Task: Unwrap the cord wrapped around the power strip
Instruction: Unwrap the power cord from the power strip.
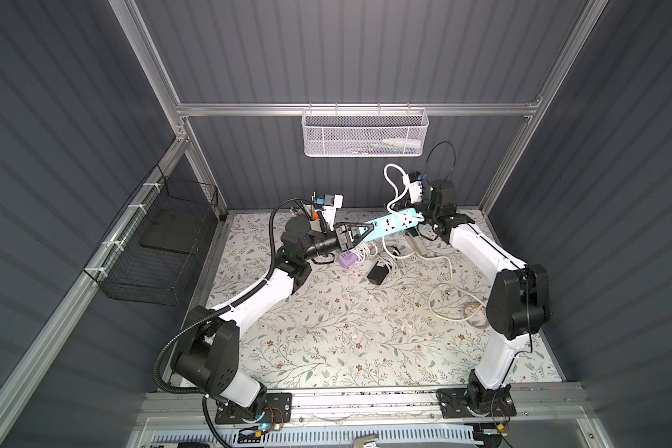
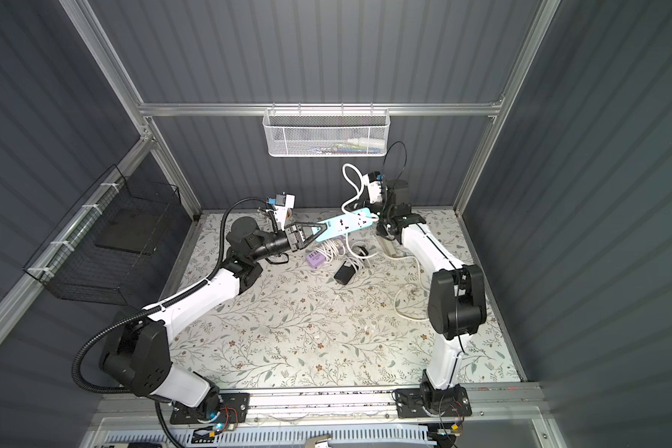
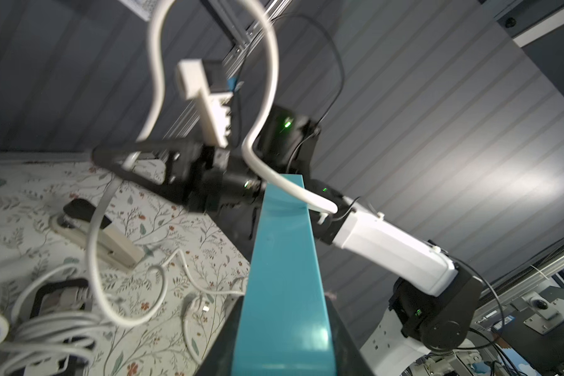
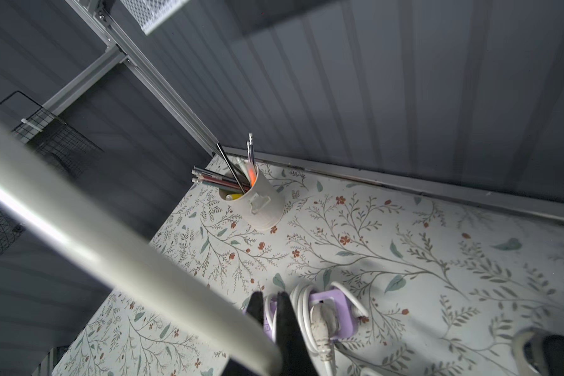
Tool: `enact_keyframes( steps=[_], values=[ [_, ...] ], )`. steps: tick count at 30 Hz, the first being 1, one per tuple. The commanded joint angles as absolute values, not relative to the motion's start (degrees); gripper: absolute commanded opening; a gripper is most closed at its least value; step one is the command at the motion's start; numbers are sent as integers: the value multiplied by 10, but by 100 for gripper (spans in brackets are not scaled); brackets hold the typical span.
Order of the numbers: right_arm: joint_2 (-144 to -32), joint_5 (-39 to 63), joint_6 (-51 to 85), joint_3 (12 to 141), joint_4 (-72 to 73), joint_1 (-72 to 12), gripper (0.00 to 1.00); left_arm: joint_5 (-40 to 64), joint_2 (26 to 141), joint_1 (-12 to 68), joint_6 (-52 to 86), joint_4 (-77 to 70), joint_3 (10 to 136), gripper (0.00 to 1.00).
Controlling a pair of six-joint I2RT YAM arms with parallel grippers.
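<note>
while your left hand point(image 1: 359, 236) clamps the power strip point(image 1: 392, 223) aloft over the far surface point(image 1: 326, 329) and right hand point(image 3: 118, 161) pinches its cord point(image 3: 274, 65), swing that loop round the strip's right end, with slack.

Clock directions start from the robot's side, with 12 o'clock at the back wall. Toward 12 o'clock the power strip point(image 1: 394, 223) hangs above the bench point(image 1: 326, 329), lying from 9 to 3 o'clock. The left pincer point(image 1: 366, 229) grips its 9 o'clock end. The right pincer point(image 3: 100, 155) pinches the cord point(image 3: 273, 62) near the 3 o'clock end, where the cord loops upward. Below lie a second power strip point(image 1: 348, 259) and, at its 4 o'clock, an adapter point(image 1: 378, 273). A pen cup point(image 4: 258, 205) stands at 11 o'clock. A mesh basket point(image 1: 365, 135) hangs on the back rail at 12 o'clock, and a wire basket point(image 1: 152, 248) on the side wall at 9 o'clock.
</note>
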State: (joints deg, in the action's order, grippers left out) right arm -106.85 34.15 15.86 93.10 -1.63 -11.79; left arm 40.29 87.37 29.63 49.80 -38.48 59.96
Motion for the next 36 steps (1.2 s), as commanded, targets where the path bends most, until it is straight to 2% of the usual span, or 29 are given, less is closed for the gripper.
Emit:
enact_keyframes(
  steps=[1,8,20,27,36],
  values=[
    [-1029,346,150,963,-49,-92,0,405,837,294,487,-391,578,0],
    [-921,344,150,895,-61,-29,0,368,824,257,455,-362,542,0],
    [-748,302,201,678,-74,81,0,258,796,190,300,-216,618,0],
    [-741,286,223,624,-101,96,0,196,776,172,261,-210,658,0],
    [-786,275,238,564,-98,92,0,206,784,167,269,-224,719,0]
  ],
)
